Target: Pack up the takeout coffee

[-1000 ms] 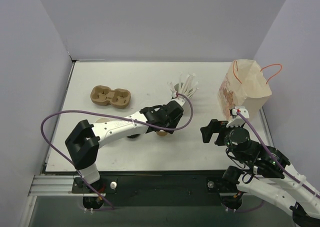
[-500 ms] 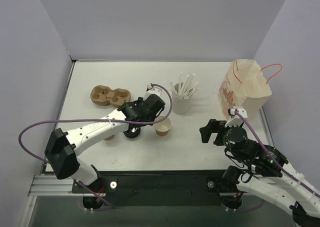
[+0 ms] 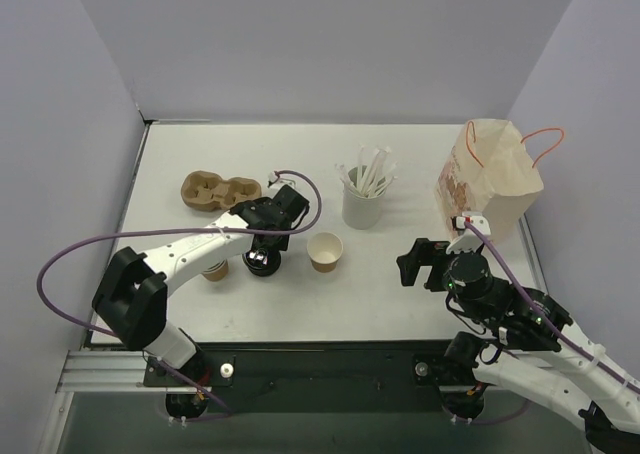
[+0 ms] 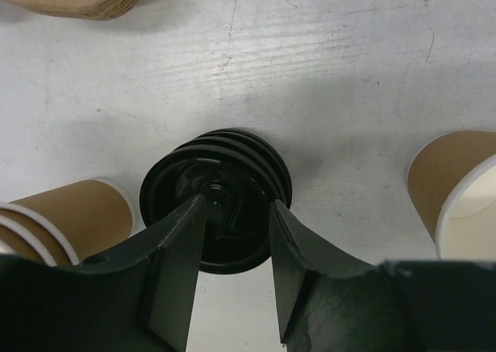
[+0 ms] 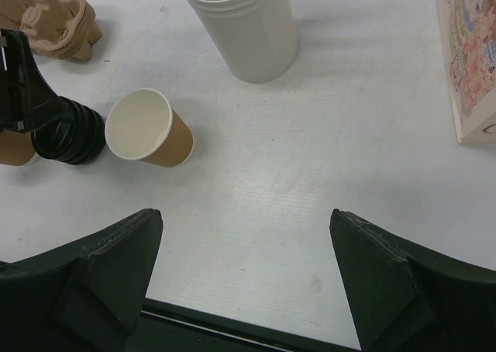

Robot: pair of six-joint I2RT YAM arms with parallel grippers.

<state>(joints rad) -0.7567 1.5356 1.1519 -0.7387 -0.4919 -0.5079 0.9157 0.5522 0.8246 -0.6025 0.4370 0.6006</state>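
Observation:
No lidded kraft cup shows in any view. A lidless tan paper cup stands mid-table, also in the right wrist view and at the right edge of the left wrist view. A stack of loose black lids sits left of it. My left gripper hovers over that stack; its jaws are slightly apart above the top lid and grip nothing. My right gripper is wide open and empty over bare table.
A paper bag with orange handles stands at the back right. A white container of stirrers is behind the cup. A pulp cup carrier lies back left. Stacked kraft cups stand left of the lids.
My left arm has swung left, away from the lidless cup, and now sits over the black lid stack. The right arm has barely moved.

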